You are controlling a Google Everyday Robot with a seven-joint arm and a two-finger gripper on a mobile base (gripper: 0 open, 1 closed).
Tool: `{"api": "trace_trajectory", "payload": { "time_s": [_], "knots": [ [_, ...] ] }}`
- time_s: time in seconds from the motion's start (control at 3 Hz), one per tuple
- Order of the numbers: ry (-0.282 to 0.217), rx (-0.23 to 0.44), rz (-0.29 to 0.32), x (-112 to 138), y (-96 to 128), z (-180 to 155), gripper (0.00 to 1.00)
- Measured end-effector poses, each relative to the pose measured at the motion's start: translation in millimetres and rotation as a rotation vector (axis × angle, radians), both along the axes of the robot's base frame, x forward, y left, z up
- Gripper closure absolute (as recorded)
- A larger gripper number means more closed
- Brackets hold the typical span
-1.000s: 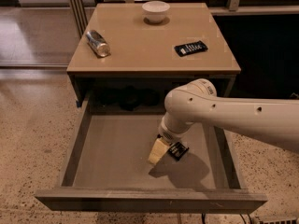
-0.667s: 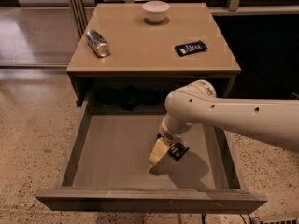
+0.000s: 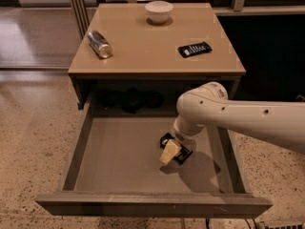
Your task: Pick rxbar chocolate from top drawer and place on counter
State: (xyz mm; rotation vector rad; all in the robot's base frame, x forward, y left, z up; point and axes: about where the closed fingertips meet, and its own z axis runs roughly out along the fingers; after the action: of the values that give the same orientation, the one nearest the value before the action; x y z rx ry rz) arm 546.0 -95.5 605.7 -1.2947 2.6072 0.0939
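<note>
The gripper point(image 3: 172, 150) hangs low inside the open top drawer point(image 3: 119, 151), right at the rxbar chocolate point(image 3: 184, 154) on its floor; it does not grip the bar. Well beyond the gripper, the worktop point(image 3: 143, 42) carries another dark bar point(image 3: 194, 49), a can point(image 3: 99, 44) and a bowl point(image 3: 158, 11)

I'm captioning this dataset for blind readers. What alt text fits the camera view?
A white robot arm reaches down into the open top drawer, its gripper at a black rxbar chocolate on the drawer floor. On the counter above sit a white bowl, a silver can lying on its side and another dark bar.
</note>
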Motion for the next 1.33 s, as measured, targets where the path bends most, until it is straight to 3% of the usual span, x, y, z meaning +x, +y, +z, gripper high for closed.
{"api": "trace_trajectory", "payload": {
  "time_s": [1.0,1.33],
  "knots": [
    [0.035,-0.005,0.015,-17,1,-11,0.00],
    [0.035,-0.005,0.015,-17,1,-11,0.19]
  ]
}}
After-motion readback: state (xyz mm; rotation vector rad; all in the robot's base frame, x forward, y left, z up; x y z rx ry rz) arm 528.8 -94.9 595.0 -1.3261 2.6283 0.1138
